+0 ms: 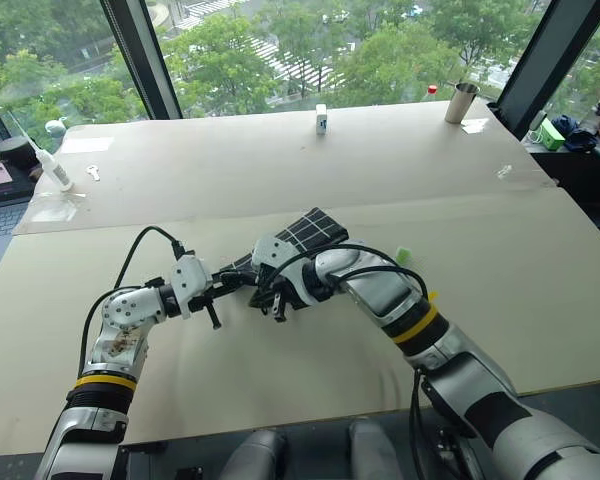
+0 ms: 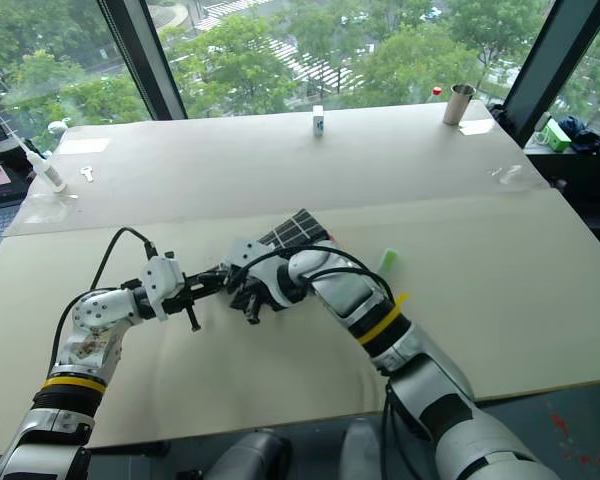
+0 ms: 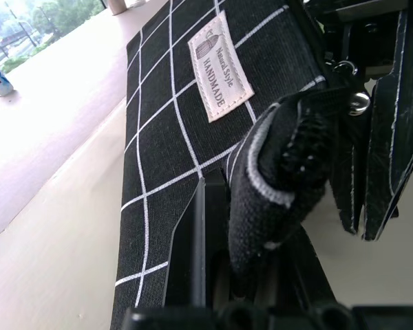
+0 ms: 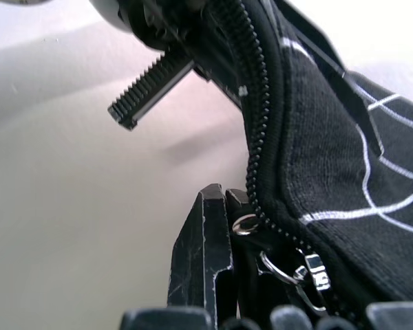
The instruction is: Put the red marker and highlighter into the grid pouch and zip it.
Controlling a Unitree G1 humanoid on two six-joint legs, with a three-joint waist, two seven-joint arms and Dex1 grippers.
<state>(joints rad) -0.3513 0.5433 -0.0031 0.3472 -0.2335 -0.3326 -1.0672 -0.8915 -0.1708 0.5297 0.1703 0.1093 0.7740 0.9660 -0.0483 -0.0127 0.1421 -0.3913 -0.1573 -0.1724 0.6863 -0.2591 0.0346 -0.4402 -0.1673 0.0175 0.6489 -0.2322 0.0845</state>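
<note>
The pouch lay near the middle of the table, tilted, its far corner pointing toward one o'clock; its white label faced up in the left wrist view. The left gripper reached in from nine o'clock and was clamped tight on the pouch's near end, the black strap bunched between its fingers. The right gripper came in from four o'clock and sat against the same end, by the zipper; the silver zip pull lay right at its fingers; whether they gripped the pull or stood slightly apart I could not tell. The highlighter lay on the table just at three o'clock of the pouch, beside the right forearm, outside the pouch. At the far edge, toward twelve, stood a small white box; a cup stood toward one o'clock.
</note>
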